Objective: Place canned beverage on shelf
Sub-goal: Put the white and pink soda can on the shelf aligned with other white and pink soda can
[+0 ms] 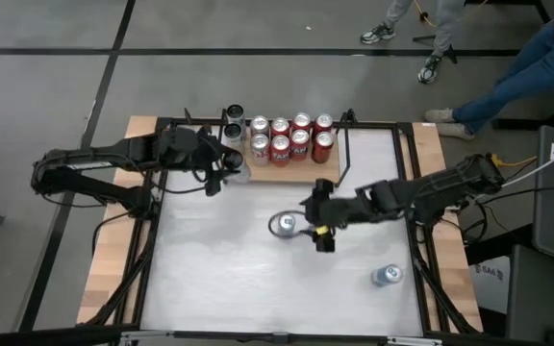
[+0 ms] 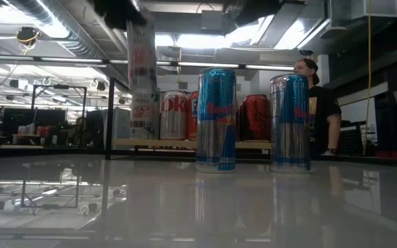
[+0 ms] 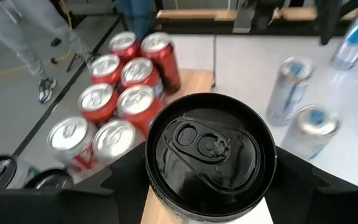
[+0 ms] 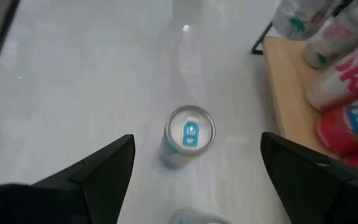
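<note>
Black-topped can [image 3: 210,146] sits clamped in the left gripper [image 3: 207,186], shelf [image 3: 191,84] just ahead; right gripper [image 4: 194,180] gapes empty above a blue can [image 4: 188,134].

the high view looked straight down on the whole white table [image 1: 258,279], with grey floor and a seated person's legs beyond its far edge. the low view sat at tabletop height, facing level across the surface into the room — two slim blue cans [image 2: 216,118] stood close before it and the shelf [image 2: 185,144] farther back. the left wrist view looked down close on a black can top [image 3: 209,146], red cans [image 3: 129,81] beyond. the right wrist view faced down on one blue can [image 4: 188,134] — seen also in the high view.
</note>
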Motion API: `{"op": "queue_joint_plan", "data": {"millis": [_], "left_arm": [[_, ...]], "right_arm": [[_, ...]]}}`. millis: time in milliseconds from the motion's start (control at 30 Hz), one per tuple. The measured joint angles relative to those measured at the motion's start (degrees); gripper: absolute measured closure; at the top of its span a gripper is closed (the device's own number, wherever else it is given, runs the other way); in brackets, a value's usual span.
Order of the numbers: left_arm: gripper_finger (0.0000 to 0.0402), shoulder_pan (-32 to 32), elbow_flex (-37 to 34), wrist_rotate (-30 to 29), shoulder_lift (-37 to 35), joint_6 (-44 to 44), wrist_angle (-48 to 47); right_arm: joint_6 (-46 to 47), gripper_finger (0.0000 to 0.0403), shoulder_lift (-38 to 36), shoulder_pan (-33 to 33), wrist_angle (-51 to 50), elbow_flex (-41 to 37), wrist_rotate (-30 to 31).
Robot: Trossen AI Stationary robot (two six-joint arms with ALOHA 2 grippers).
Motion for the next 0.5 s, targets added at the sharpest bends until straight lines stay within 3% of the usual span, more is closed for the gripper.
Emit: {"op": "queue_joint_plan", "data": {"millis": [233, 500], "left_arm": [[0.0164, 9.4, -7.3, 7.1, 0.0, 2.8, 5.6], [0.0164, 17.6, -13.6, 13.6, 0.0, 5.6, 10.2]], "right_arm": [[-6.3, 0.0065, 0.4, -7.6, 6.8, -1.8, -10.3], [-7.9, 0.0065, 0.4, -12.3, 9.0, -1.9, -15.8]]}}
